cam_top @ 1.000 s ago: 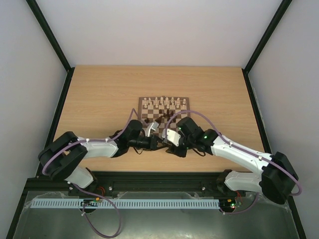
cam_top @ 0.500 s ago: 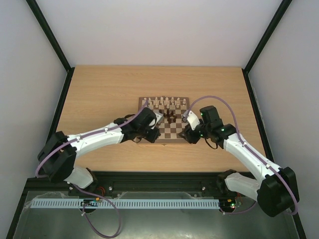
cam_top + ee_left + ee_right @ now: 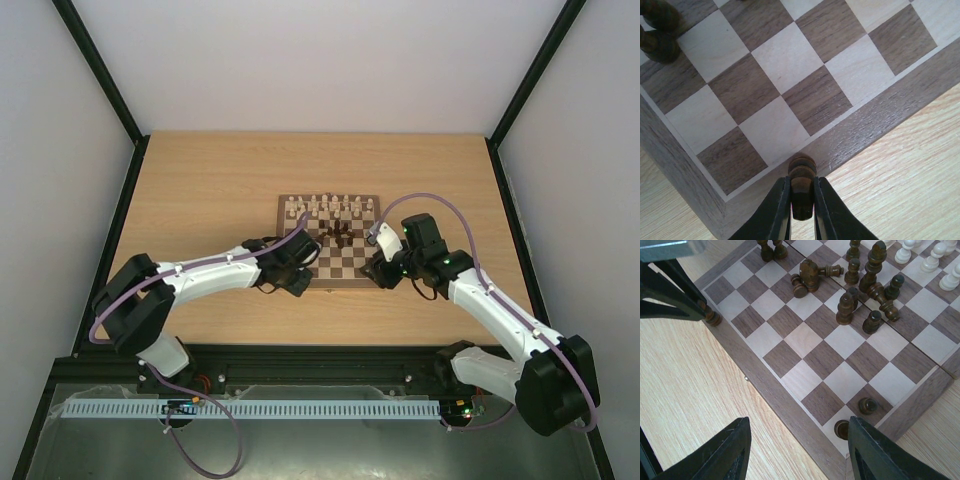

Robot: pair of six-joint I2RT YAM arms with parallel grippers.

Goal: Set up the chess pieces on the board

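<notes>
The board (image 3: 352, 262) lies mid-table, with cream chess pieces (image 3: 330, 208) lined along its far edge and a heap of dark ones (image 3: 340, 236) behind the middle. My left gripper (image 3: 802, 200) is shut on a small dark piece (image 3: 802, 175), which hangs over the board's rim (image 3: 875, 125) at the near-left corner (image 3: 300, 278). My right gripper (image 3: 797, 450) stands open above the near rim (image 3: 785, 405) with nothing between its fingers. Two dark pieces (image 3: 868, 405) (image 3: 842, 429) stand at the near-right corner. Several dark pieces (image 3: 855, 285) lie or stand jumbled mid-board.
Bare wooden table (image 3: 200, 200) surrounds the board on all sides. Black frame rails (image 3: 125, 230) run along the table's left and right edges. The left arm's fingers (image 3: 675, 295) show in the right wrist view at the board's near-left corner.
Both arms left the board's near edge, where they were close together. The left gripper then drew back to the near-left corner with the dark piece. The right gripper has held still for the last half-second.
</notes>
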